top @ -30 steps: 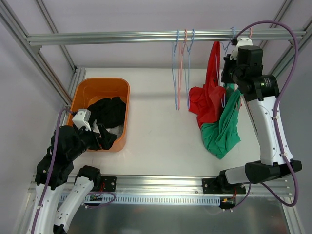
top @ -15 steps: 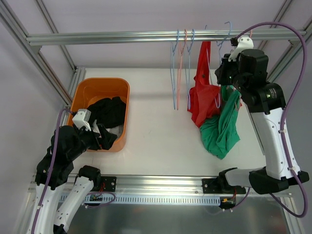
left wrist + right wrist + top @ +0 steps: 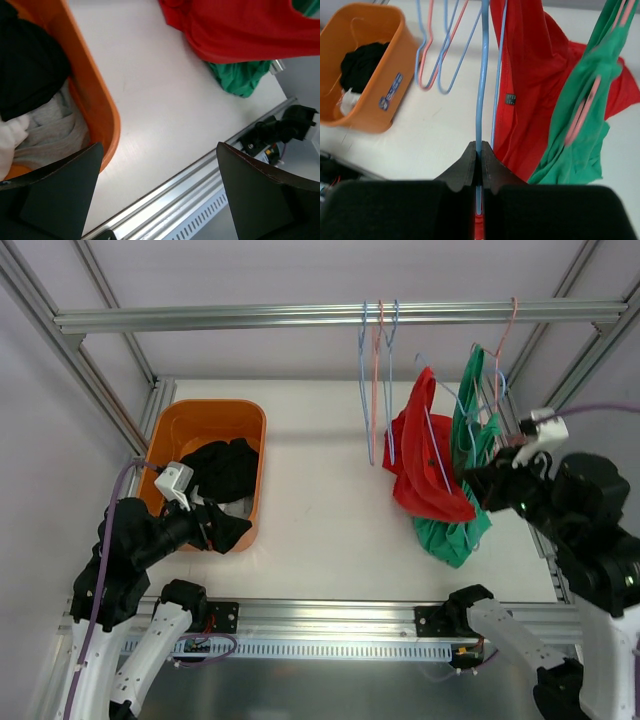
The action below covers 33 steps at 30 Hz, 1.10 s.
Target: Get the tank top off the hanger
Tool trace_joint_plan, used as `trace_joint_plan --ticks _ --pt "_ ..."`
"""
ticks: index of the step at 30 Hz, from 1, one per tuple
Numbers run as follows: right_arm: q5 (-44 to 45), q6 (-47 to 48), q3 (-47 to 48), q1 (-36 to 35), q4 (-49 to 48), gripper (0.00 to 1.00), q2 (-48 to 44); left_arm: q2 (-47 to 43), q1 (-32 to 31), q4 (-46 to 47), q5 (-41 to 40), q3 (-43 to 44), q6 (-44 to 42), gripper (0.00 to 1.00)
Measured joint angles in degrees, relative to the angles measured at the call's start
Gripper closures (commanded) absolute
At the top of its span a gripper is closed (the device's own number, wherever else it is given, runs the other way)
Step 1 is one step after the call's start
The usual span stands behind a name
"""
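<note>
A red tank top (image 3: 428, 468) hangs on a blue wire hanger (image 3: 440, 430) that is off the rail and held in the air. My right gripper (image 3: 482, 486) is shut on the hanger's wire; in the right wrist view the jaws (image 3: 479, 148) pinch the blue wire (image 3: 480, 90), with the red top (image 3: 530, 75) just to its right. A green tank top (image 3: 472, 430) hangs on a pink hanger from the rail, touching the red one. My left gripper (image 3: 216, 526) is open and empty at the orange bin's near edge (image 3: 160, 150).
An orange bin (image 3: 176, 426) with black and grey clothes stands at the left (image 3: 97, 100). Three empty blue and pink hangers (image 3: 378, 360) hang from the rail (image 3: 200, 316). The frame's posts stand at both sides.
My right arm has lifted the blue hanger with the red top off the rail and swung it down and toward the near side. My left gripper shifted slightly right.
</note>
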State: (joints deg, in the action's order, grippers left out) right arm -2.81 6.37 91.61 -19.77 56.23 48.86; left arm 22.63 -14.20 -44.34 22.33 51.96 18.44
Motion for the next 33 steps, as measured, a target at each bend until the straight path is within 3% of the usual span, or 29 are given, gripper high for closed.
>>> trace_joint_plan --ticks 6,9,13,17,20,26,27,29,31,33 --pt "-5.6 -0.3 -2.3 0.0 11.4 1.0 -13.9 6.6 -0.4 6.8 7.8 3.0 1.0 0.01" --pt "-8.3 -0.4 -1.9 0.0 16.5 1.0 -19.5 11.2 -6.9 11.6 7.4 4.2 2.2 0.01" --pt "-13.4 -0.2 1.7 0.0 21.5 1.0 -23.3 16.4 -27.0 16.1 -1.0 6.4 2.7 0.01" --pt "-19.3 0.4 2.9 0.0 21.9 1.0 -23.9 25.3 -54.5 21.7 -20.5 12.4 -0.9 0.01" --pt "-22.2 0.5 1.6 -0.3 22.5 1.0 -23.8 32.5 -64.6 26.6 -31.2 16.3 -4.7 0.02" --pt "-25.2 0.6 2.3 -1.7 23.4 1.0 -23.6 41.6 -66.8 32.5 -42.9 22.1 -10.2 0.18" --pt "-25.6 0.6 2.8 -1.7 23.4 1.0 -23.5 42.5 -66.8 33.4 -44.2 22.9 -11.0 0.24" --pt "-26.5 0.7 3.6 -1.7 23.3 1.0 -23.3 43.6 -66.8 34.9 -46.5 23.8 -12.7 0.3" --pt "-27.6 0.7 4.0 -1.7 23.4 1.0 -23.3 44.3 -66.8 36.4 -47.7 24.1 -14.0 0.42" --pt "-28.9 0.7 4.1 -1.5 23.4 1.0 -23.3 45.0 -66.8 37.5 -48.8 24.5 -15.2 0.45"
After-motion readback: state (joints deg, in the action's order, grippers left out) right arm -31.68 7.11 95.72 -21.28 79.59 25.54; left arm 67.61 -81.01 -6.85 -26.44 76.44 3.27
